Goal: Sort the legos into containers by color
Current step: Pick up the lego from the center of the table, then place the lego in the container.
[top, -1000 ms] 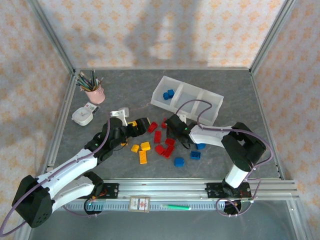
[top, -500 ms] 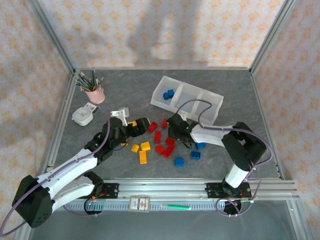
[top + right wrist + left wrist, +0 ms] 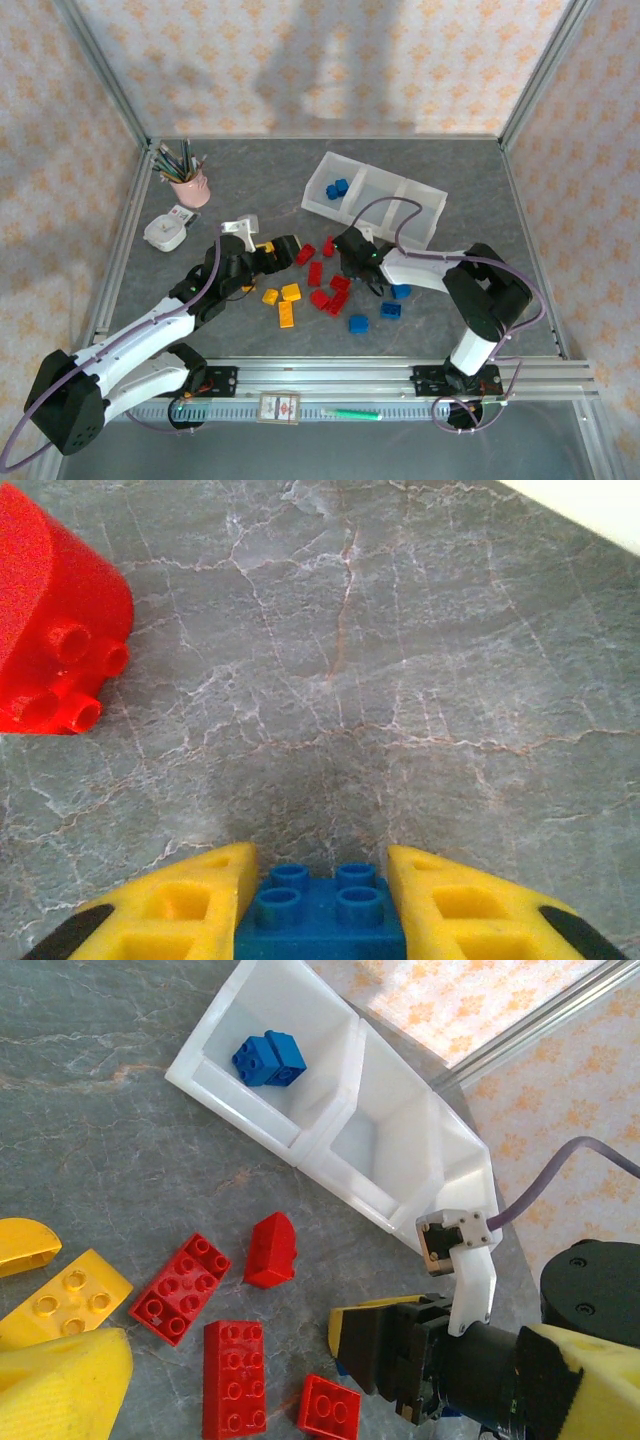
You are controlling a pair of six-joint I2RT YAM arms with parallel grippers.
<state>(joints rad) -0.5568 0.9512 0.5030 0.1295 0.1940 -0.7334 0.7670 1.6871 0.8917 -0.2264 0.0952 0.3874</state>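
Observation:
My right gripper (image 3: pixel 318 868) is shut on a small blue lego (image 3: pixel 320 915), held just over the grey table. From above, that right gripper (image 3: pixel 352 262) sits low among red legos (image 3: pixel 315 272), below the white three-compartment tray (image 3: pixel 425 200). Two blue legos (image 3: pixel 337 187) lie in the tray's left container. My left gripper (image 3: pixel 290 248) hovers open beside yellow legos (image 3: pixel 290 292). In the left wrist view, its yellow fingers (image 3: pixel 60 1380) stand wide apart, with red legos (image 3: pixel 232 1378) and the right gripper's black-and-yellow jaws between them.
More blue legos (image 3: pixel 358 323) lie near the front rail (image 3: pixel 400 375). A pink cup of pencils (image 3: pixel 188 185) and a small white dish (image 3: pixel 165 233) stand at the back left. A rounded red lego (image 3: pixel 55 640) lies left of my right gripper.
My right gripper has closed on the blue lego and shifted slightly. The left arm has not moved.

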